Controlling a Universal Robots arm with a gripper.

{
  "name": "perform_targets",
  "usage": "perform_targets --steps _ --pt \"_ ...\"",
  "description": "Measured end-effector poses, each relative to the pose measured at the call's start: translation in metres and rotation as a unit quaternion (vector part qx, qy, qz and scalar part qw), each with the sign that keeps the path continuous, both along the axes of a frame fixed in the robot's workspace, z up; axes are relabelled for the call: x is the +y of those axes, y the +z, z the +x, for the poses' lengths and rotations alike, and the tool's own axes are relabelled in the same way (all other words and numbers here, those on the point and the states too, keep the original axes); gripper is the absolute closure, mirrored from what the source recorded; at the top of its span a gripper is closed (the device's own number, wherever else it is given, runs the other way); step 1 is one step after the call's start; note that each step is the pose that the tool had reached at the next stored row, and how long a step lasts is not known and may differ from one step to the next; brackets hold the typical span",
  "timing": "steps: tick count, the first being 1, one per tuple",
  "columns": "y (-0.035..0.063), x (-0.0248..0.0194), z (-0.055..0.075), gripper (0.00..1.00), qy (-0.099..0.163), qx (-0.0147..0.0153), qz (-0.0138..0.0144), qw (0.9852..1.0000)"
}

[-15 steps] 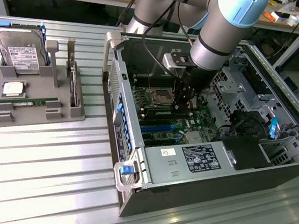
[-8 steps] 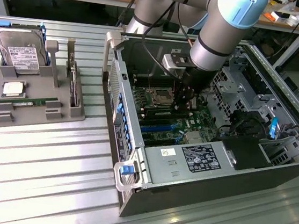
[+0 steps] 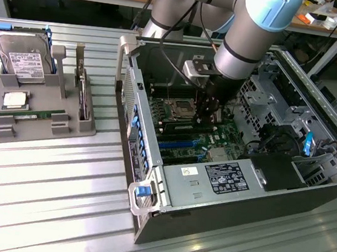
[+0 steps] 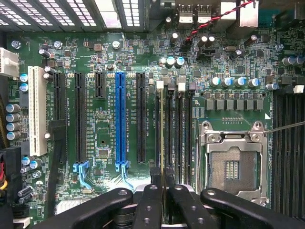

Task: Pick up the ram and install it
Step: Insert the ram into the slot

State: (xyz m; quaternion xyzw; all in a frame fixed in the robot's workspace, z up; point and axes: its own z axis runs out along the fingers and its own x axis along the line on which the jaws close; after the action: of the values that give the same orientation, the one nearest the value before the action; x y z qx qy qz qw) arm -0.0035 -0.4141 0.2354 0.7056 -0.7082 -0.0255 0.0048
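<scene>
So the pickup part looks done, and it's well into the install bit. In the exterior view the arm is reaching down into the open PC case (image 3: 312, 148) in the middle of the frame, with the gripper (image 3: 208, 113) low over the motherboard (image 3: 179, 136), just right of the CPU socket (image 3: 177, 108). In the wrist view the fingers (image 4: 148, 202) are pressed nearly together, pinching the ram (image 4: 163, 138) by its top edge. You see it edge-on as a thin line running up from between the fingers, lined up along one of the black memory slots (image 4: 172, 129) just left of the empty CPU socket in that frame. It looks like it's sitting in or right over the slot, but I can't tell from this angle whether it's fully seated or whether the latches at the slot ends have snapped shut. So my guess: carried over and aligned, maybe partly pushed in, with the final press and release still left. Over on the table (image 3: 38, 196), at the exterior view's left, the grey parts tray (image 3: 40, 132) has the hard drive (image 3: 25, 61) at its top, the square CPU chip (image 3: 14, 100) below that, and one more green ram stick (image 3: 39, 114) standing on its edge in the holders near the tray's front. That second stick is untouched and well apart from the case.
</scene>
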Motion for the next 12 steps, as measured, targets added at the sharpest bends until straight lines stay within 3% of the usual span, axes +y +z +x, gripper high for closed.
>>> perform_targets --steps 8,10,12 --pt "-0.0014 0.0000 -0.0002 0.88 0.000 0.0000 0.0014 1.0000" --pt "-0.0015 0.0000 -0.0002 0.81 0.000 0.0000 0.0014 1.0000" --pt "0.0071 0.0001 -0.0002 0.81 0.000 0.0000 0.0013 1.0000"
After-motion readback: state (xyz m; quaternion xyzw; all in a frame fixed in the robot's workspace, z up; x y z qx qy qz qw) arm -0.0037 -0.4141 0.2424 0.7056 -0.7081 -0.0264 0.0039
